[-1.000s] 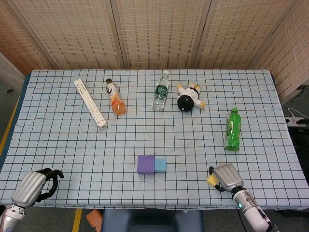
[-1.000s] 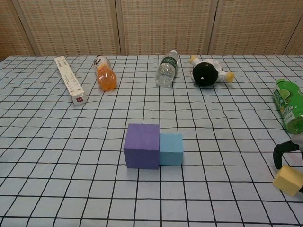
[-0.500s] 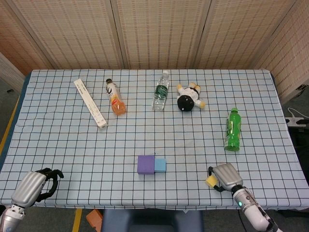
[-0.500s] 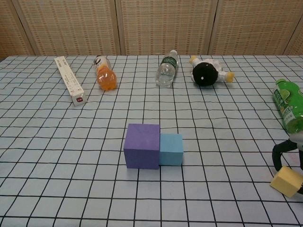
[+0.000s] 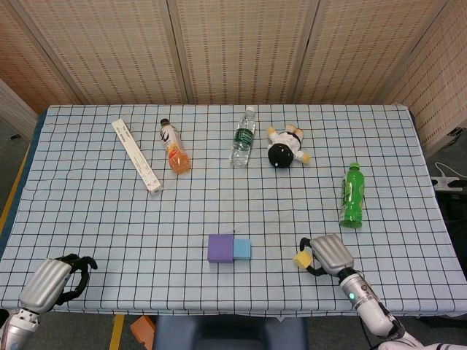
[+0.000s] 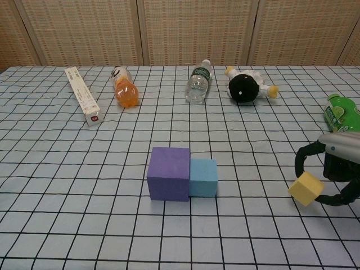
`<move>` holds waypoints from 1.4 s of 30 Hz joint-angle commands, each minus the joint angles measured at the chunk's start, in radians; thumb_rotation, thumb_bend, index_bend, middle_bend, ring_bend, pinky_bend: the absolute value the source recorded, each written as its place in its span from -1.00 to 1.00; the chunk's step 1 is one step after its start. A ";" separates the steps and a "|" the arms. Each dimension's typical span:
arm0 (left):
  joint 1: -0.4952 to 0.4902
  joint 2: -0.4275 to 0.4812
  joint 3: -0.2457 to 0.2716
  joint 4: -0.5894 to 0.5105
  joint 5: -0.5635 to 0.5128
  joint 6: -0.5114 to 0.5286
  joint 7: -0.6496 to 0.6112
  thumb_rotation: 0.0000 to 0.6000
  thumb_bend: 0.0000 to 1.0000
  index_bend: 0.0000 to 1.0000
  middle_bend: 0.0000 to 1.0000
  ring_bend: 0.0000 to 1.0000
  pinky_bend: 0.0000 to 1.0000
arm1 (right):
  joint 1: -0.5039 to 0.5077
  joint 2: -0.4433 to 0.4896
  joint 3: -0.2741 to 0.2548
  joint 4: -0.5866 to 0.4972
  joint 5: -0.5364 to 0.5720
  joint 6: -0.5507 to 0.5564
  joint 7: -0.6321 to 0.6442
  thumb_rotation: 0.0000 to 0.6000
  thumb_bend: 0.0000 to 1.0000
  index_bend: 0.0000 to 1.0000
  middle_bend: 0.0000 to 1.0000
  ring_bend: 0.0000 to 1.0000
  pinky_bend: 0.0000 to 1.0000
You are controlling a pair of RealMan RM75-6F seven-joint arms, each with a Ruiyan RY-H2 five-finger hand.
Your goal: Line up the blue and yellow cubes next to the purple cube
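Table with blue-and-black grid cloth (image 5: 87,211) fills both views. Long white cardboard box (image 5: 136,156) lies flat at 10 o'clock of the table centre, slanted. Green plastic bottle (image 5: 352,195) lies on its side at 3 o'clock, near the right edge. Clear water bottle with dark label (image 5: 243,137) lies at 12 o'clock; orange drink bottle (image 5: 174,148) lies between it and the box. Black-and-white plush toy with yellow feet (image 5: 286,149) lies just at 3 o'clock of the clear bottle.

Purple foam cube (image 6: 169,173) sits at 6 o'clock of the table centre. Smaller light blue foam cube (image 6: 203,177) touches its right face, front edges roughly level.

Right hand (image 5: 328,254), silver shell with black fingers, is at 3 o'clock of the blue cube, apart from it. It grips the small yellow foam cube (image 6: 306,188) between black fingers; the cube is tilted on a corner; cannot tell whether it touches the cloth. Yellow cube is well apart from the blue one.

Left hand (image 5: 51,282) hovers over the table's 7 o'clock corner, fingers curled in, nothing in them.
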 commanded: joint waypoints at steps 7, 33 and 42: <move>0.005 0.000 -0.006 0.008 -0.003 0.016 -0.016 1.00 0.15 -0.07 0.20 -0.08 0.22 | 0.048 -0.125 0.063 0.117 -0.004 -0.062 0.104 1.00 -0.64 0.05 1.00 0.82 1.00; 0.006 0.004 -0.005 0.013 0.005 0.027 -0.041 1.00 0.14 -0.07 0.21 -0.09 0.22 | 0.065 -0.347 0.148 0.180 0.213 0.042 -0.039 1.00 -0.64 0.16 1.00 0.83 1.00; 0.004 0.002 -0.006 0.015 0.004 0.024 -0.042 1.00 0.15 -0.07 0.21 -0.09 0.22 | 0.084 -0.378 0.164 0.182 0.250 0.036 -0.054 1.00 -0.63 0.16 1.00 0.83 1.00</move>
